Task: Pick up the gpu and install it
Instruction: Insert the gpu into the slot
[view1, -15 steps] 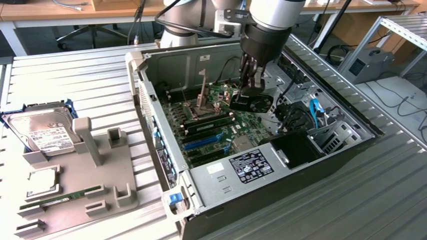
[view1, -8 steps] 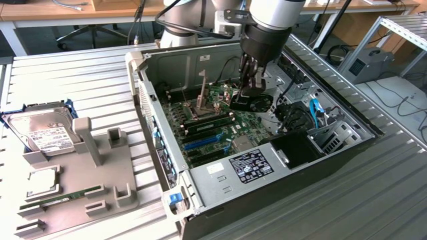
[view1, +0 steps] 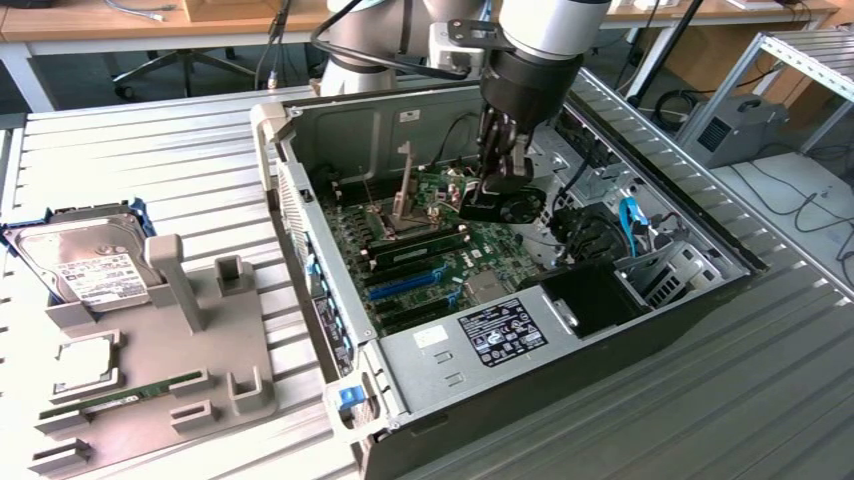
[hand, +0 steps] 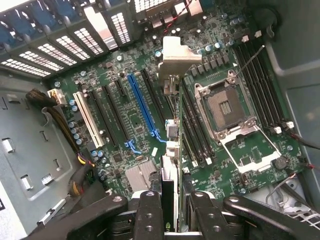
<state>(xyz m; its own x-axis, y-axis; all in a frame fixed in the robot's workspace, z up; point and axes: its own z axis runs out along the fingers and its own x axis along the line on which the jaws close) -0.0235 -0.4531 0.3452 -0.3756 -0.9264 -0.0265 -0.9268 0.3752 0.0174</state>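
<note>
My gripper (view1: 498, 170) is down inside the open computer case (view1: 627, 330), shut on the gpu (view1: 502, 204). In the exterior view the card's black fan cooler shows just under the fingers, above the green motherboard (view1: 407, 262). In the wrist view the gpu (hand: 171, 150) runs edge-on away from my gripper (hand: 172, 220), with its silver end bracket (hand: 176, 55) at the far end. The black fingers (hand: 150, 215) clamp the card on both sides. It hangs above the board, between the blue expansion slot (hand: 141, 107) and the RAM slots, apart from the board.
An open CPU socket (hand: 223, 107) with its raised lever lies beside the card. Cables (view1: 627, 225) and a drive cage line the case's side at the exterior view's right. A grey fixture (view1: 220, 345) outside holds a hard drive (view1: 91, 270), a RAM stick (view1: 127, 392) and a CPU (view1: 87, 362).
</note>
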